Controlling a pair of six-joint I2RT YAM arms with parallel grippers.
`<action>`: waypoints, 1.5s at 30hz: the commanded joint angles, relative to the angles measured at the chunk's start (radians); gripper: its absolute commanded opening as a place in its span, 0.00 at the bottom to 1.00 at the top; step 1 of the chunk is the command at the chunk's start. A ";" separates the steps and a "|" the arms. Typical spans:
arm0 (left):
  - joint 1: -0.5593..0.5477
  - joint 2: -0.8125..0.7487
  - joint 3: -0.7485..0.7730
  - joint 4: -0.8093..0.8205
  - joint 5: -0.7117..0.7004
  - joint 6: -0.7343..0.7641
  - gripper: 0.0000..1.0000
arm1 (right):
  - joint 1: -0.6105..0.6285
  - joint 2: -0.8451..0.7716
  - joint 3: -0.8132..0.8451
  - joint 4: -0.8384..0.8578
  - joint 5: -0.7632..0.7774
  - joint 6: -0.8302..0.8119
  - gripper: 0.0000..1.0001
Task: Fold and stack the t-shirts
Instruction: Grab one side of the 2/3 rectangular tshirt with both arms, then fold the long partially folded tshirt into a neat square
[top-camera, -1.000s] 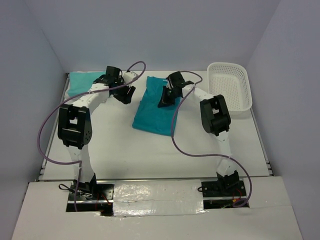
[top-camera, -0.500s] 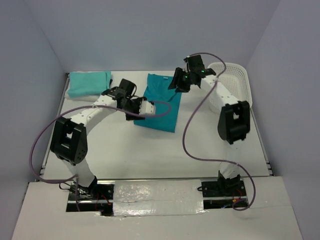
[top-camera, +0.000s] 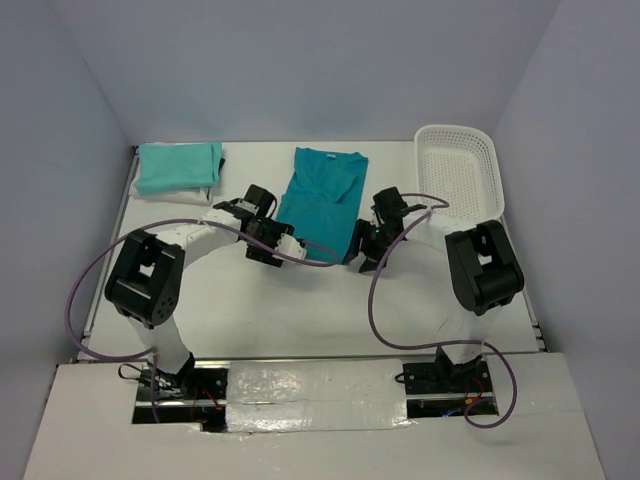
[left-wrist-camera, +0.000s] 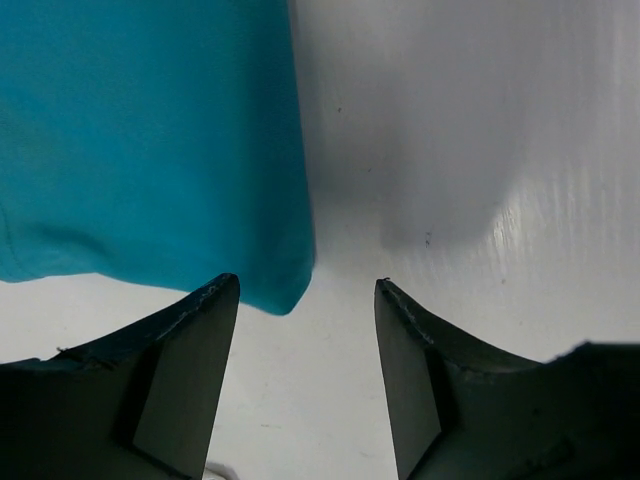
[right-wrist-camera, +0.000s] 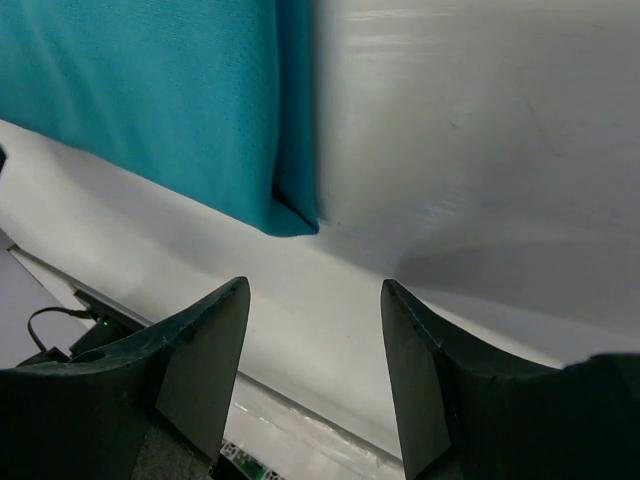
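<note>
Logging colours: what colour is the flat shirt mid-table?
Teal cloth t-shirt, clearest in the top external view.

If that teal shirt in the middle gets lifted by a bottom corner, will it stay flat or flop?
Probably flop: the teal t-shirt lies flat as thin cloth, so the rest would likely drape and trail. It looks light. Pushed on the smooth white table, it would likely bunch rather than hold shape.

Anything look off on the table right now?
Nothing spilled or damaged. The teal t-shirt lies slightly skewed on the table, near end further left. The folded mint t-shirt sits tidy in the far-left corner.
</note>
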 joint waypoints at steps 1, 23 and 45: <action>-0.006 0.042 -0.027 0.128 -0.043 -0.041 0.68 | 0.028 0.007 0.027 0.114 -0.032 0.041 0.63; -0.017 0.069 -0.028 0.136 0.008 -0.222 0.00 | 0.011 0.137 0.049 0.166 -0.033 0.098 0.00; -0.190 -0.520 -0.012 -0.752 0.238 -0.451 0.00 | 0.419 -0.741 -0.202 -0.308 -0.041 0.119 0.00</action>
